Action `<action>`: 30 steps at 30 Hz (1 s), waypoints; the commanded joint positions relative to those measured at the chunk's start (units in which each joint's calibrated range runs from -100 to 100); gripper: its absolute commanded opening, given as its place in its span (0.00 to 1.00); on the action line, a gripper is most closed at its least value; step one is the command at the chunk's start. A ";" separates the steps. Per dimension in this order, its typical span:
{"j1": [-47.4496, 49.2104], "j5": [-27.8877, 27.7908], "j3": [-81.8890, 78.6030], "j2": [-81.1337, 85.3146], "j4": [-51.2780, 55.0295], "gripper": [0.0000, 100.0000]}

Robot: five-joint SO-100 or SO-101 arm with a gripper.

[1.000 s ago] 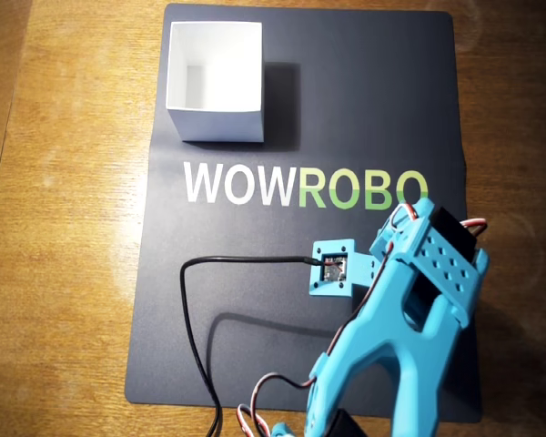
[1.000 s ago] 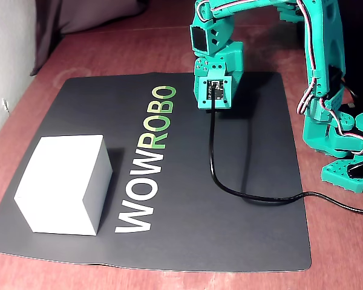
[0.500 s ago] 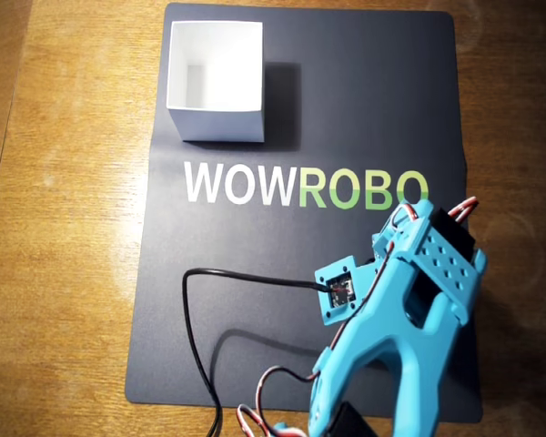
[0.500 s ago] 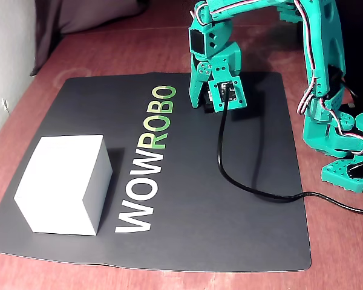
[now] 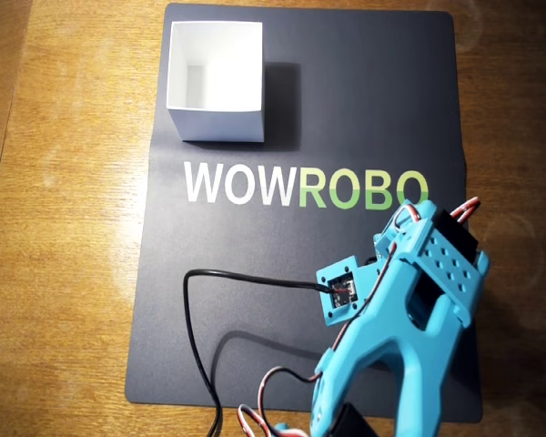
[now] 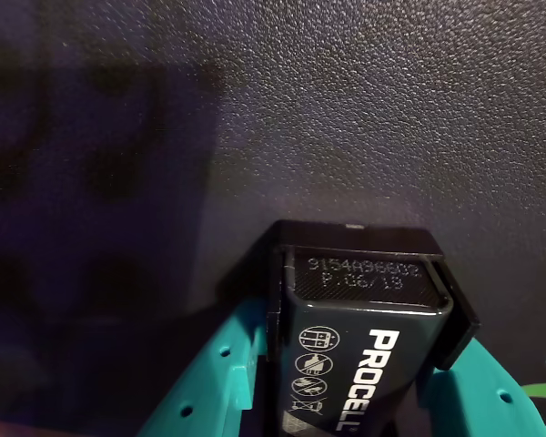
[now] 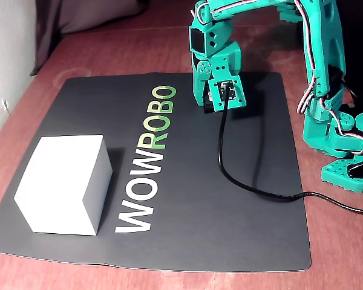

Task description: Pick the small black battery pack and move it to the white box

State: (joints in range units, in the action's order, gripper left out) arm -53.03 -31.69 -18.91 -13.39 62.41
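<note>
The teal two-finger gripper [image 6: 359,387] clamps the small black rectangular battery pack [image 6: 364,341], well apart from the white square cardboard box [image 5: 215,119].

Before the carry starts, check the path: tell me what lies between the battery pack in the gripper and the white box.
Nothing visible does. The small black PROCELL battery pack sits between the teal gripper's fingers; the white open-topped cardboard box stands at the dark mat's far corner, with only bare mat and printed lettering between.
</note>
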 commanded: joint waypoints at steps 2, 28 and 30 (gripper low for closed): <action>-1.22 0.09 1.09 0.46 0.87 0.15; -2.28 0.04 1.09 0.63 1.05 0.07; -2.28 0.09 1.09 0.72 1.05 0.07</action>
State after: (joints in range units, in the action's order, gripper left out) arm -54.02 -31.79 -18.91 -13.39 62.49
